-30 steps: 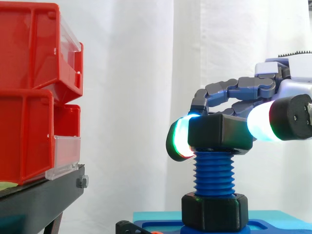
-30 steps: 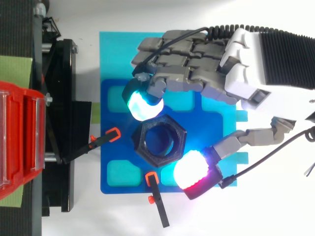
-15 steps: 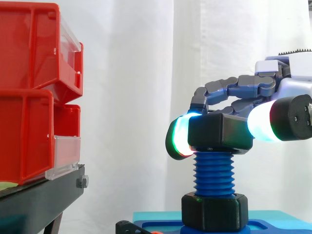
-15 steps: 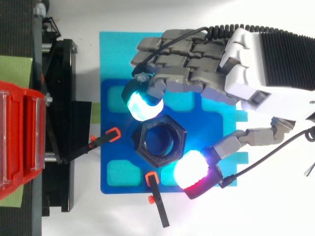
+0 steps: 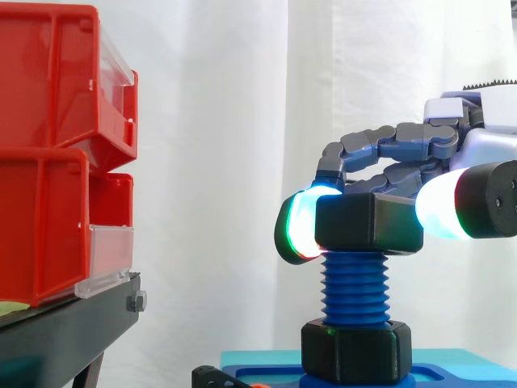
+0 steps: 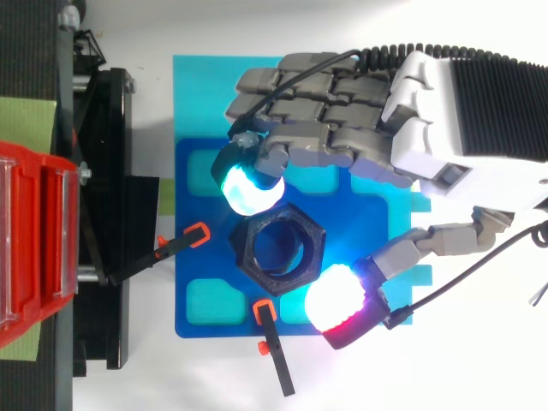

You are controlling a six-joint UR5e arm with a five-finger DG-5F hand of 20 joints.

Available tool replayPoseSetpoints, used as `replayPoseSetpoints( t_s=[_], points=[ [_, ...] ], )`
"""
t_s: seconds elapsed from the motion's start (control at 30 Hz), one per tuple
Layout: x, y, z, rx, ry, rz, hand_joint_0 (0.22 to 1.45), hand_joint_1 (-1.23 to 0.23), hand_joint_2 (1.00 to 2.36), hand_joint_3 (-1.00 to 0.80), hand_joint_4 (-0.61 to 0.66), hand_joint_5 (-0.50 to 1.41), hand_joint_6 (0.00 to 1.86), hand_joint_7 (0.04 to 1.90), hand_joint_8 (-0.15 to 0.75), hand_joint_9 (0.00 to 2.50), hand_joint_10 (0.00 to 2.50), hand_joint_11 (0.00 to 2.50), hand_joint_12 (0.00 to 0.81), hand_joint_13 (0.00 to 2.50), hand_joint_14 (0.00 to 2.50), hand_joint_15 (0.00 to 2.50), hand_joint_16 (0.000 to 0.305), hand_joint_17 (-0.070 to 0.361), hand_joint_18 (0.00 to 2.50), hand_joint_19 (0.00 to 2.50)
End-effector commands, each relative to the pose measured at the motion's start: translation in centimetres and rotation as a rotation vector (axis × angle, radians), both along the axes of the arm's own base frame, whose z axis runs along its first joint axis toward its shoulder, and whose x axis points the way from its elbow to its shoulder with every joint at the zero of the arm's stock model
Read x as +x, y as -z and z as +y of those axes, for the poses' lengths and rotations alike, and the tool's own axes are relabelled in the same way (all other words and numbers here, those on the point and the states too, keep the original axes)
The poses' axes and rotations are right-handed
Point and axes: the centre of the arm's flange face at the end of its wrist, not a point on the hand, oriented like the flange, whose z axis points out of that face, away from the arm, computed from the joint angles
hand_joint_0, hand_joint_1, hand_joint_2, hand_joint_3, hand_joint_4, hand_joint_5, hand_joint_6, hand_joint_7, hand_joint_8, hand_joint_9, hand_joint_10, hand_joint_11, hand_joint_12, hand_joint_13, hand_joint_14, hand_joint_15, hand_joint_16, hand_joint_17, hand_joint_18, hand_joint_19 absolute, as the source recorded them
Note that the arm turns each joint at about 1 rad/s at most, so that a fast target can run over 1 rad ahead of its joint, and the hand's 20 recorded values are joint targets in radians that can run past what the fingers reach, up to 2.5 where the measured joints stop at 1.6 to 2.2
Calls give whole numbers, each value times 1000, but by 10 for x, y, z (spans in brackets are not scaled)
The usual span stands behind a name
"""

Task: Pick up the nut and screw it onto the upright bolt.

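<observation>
The hand (image 6: pixel 342 120) reaches in from the right and pinches the black hexagonal nut (image 5: pixel 367 226) between a curled finger and the thumb. In the top view the finger's cyan-white pad (image 6: pixel 247 187) presses the nut's upper-left side, while the thumb's white pad (image 6: pixel 338 301), red at its rim, presses the lower-right side. The nut sits level on the top of the upright blue bolt (image 5: pixel 355 287), whose bare threads show below it down to a second black nut (image 5: pixel 355 352) at the foot. The bolt stands on a dark blue plate (image 6: pixel 184 205). To the left, well apart, red bins (image 5: pixel 48 153) rest on a black stand (image 5: pixel 65 331).
</observation>
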Motion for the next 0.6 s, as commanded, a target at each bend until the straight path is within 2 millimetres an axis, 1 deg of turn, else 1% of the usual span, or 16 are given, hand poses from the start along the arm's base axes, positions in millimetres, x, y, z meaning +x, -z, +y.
replayPoseSetpoints(
  t_s=[0.0, 0.17, 0.23, 0.57],
  points=[
    [0, 0, 0, -1, 0, 0, 523, -643, 1000, -500, 238, -189, 503, 1101, 303, 471, 2, 66, 342, 374, 0, 0, 50, 113, 382, 10],
    [0, 0, -3, -3, -1, -1, 523, -643, 1000, -500, 233, -188, 503, 1101, 303, 475, 0, 56, 341, 371, 0, 0, 50, 113, 381, 5],
    [0, 0, -7, -5, 5, -1, 523, -642, 1000, -500, 233, -188, 503, 1101, 303, 476, 0, 56, 342, 373, 0, 0, 50, 113, 379, 5],
    [1, -1, -8, -13, 8, -14, 523, -642, 1000, -500, 233, -188, 503, 1100, 301, 477, 2, 61, 342, 373, 0, 0, 50, 113, 379, 11]
  ],
)
